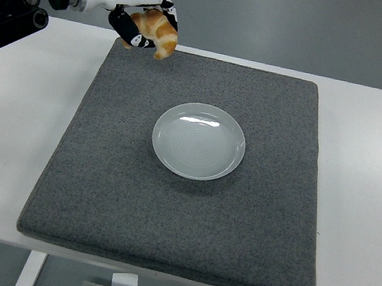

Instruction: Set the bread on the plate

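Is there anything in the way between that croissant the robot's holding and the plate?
Nothing visible. The left hand holds the bread above the grey mat's far-left corner, and only bare mat lies between it and the empty plate.

- The bread [158, 30] is showing golden orange with paler stripes.
- The left hand [139, 24] is showing black fingers, white wrist.
- The plate [198, 141] is looking pale grey-white.
- The mat [178, 215] is looking dark grey, speckled.
- The table [376, 183] is appearing white.

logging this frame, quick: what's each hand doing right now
Left hand: closed on the bread, held up over the far left corner of the grey mat.
Right hand: not in view.
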You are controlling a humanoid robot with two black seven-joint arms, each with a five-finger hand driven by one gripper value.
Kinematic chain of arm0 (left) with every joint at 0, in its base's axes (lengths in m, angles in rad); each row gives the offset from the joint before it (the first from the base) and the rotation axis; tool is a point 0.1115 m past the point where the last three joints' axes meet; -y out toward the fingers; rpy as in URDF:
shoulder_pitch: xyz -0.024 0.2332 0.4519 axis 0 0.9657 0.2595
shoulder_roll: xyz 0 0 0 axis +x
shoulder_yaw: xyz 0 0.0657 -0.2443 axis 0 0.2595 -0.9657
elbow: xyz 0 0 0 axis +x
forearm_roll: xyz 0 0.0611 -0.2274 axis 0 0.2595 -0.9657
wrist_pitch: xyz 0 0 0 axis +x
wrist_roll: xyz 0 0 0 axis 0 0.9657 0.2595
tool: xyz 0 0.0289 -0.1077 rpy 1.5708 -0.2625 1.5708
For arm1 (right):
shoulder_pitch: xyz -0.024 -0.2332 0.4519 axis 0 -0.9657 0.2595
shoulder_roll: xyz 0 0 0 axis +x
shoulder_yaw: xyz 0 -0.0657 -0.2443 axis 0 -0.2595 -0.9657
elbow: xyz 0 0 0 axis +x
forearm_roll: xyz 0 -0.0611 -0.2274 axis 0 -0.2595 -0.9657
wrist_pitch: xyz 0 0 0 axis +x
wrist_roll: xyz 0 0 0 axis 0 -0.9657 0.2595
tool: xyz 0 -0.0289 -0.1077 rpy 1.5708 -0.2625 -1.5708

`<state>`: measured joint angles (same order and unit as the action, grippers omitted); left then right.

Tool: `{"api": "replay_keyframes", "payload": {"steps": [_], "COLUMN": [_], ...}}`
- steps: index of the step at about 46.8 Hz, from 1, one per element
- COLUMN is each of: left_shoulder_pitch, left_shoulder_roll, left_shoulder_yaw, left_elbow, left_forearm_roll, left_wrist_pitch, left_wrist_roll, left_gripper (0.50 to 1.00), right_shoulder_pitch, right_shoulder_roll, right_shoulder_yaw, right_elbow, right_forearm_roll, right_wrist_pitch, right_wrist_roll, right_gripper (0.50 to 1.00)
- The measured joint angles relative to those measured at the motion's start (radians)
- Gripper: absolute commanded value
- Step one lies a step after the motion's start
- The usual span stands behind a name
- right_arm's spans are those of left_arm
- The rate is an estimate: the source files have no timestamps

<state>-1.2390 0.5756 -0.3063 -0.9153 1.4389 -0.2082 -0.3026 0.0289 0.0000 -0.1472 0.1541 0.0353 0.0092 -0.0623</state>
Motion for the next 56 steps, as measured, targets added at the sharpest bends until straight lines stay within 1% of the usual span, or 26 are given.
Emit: {"api": "replay_keyframes", "payload": {"steps": [5, 13, 22, 37, 44, 51, 56], "left_shoulder_pitch": [-0.015, -0.036, -0.060, -0.079, -0.075, -0.070, -0.068], "left_shoulder_roll": [-0.004, -0.005, -0.014, -0.020, -0.076, -0.093, -0.127], "left_shoulder_yaw": [0.000, -0.001, 0.000, 0.006, 0.016, 0.017, 0.033], "left_elbow": [-0.002, -0.046, -0.067, -0.143, -0.155, -0.158, -0.158], "left_forearm_roll": [0.000, -0.012, -0.014, -0.014, 0.001, 0.007, 0.008], "left_wrist_pitch": [0.001, 0.004, 0.004, -0.003, -0.005, -0.006, -0.004], "left_wrist_roll": [0.000, 0.000, 0.000, 0.000, -0.001, -0.001, -0.001], "left_gripper": [0.500, 0.500, 0.500, 0.500, 0.500, 0.500, 0.500], "right_shoulder_pitch": [0.000, 0.000, 0.000, 0.000, 0.000, 0.000, 0.000], "right_shoulder_roll": [0.000, 0.000, 0.000, 0.000, 0.000, 0.000, 0.000], "right_shoulder_yaw": [0.000, 0.000, 0.000, 0.000, 0.000, 0.000, 0.000], "right_elbow": [0.000, 0.000, 0.000, 0.001, 0.001, 0.001, 0.001], "right_forearm_roll": [0.000, 0.000, 0.000, 0.000, 0.000, 0.000, 0.000], "right_wrist_pitch": [0.000, 0.000, 0.000, 0.000, 0.000, 0.000, 0.000], "right_wrist_roll": [0.000, 0.000, 0.000, 0.000, 0.000, 0.001, 0.001], "right_gripper": [0.930, 0.932, 0.932, 0.930, 0.932, 0.930, 0.932]}}
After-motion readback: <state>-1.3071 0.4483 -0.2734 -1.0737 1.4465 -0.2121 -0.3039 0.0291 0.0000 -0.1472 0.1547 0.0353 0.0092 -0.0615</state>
